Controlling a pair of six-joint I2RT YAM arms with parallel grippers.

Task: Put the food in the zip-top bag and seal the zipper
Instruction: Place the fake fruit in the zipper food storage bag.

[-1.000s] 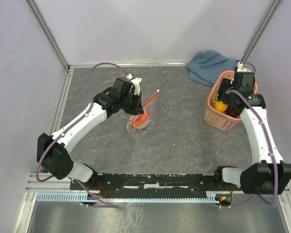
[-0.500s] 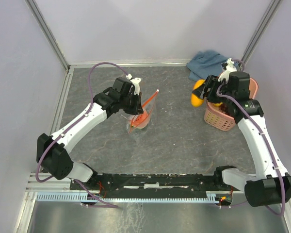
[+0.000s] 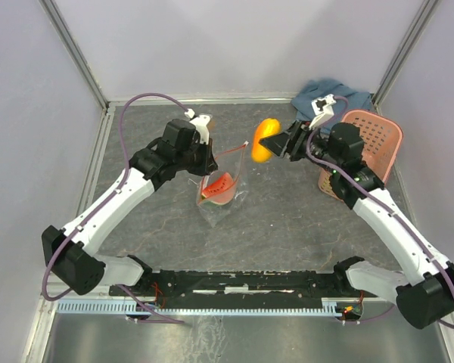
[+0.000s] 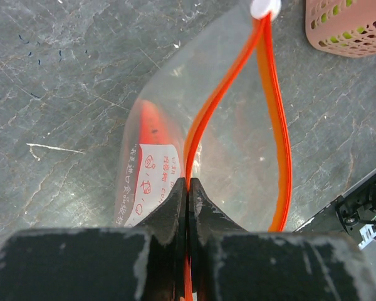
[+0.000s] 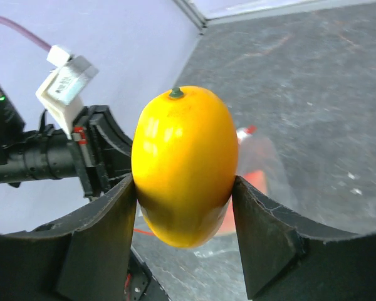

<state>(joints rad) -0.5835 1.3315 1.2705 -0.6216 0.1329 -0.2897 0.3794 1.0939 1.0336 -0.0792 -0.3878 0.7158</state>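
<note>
The clear zip-top bag (image 3: 221,189) stands on the table with the red watermelon wedge (image 3: 218,185) inside. My left gripper (image 3: 204,161) is shut on one side of the red-orange zipper strip (image 4: 203,119), holding the mouth open; the white end piece (image 4: 265,7) shows at the far end. My right gripper (image 3: 268,141) is shut on the yellow oblong fruit (image 3: 264,140), held in the air just right of the bag's mouth; it fills the right wrist view (image 5: 183,164). The orange fruit and grapes are hidden.
The pink lattice basket (image 3: 378,136) stands at the right, also at the top right of the left wrist view (image 4: 348,28). A blue-grey cloth (image 3: 318,102) lies behind it by the back wall. Metal frame rails border the table.
My right gripper lifted the yellow fruit out of the basket and carried it left to beside the bag's mouth. My left gripper raised and shifted the bag's edge slightly, opening the mouth wider.
</note>
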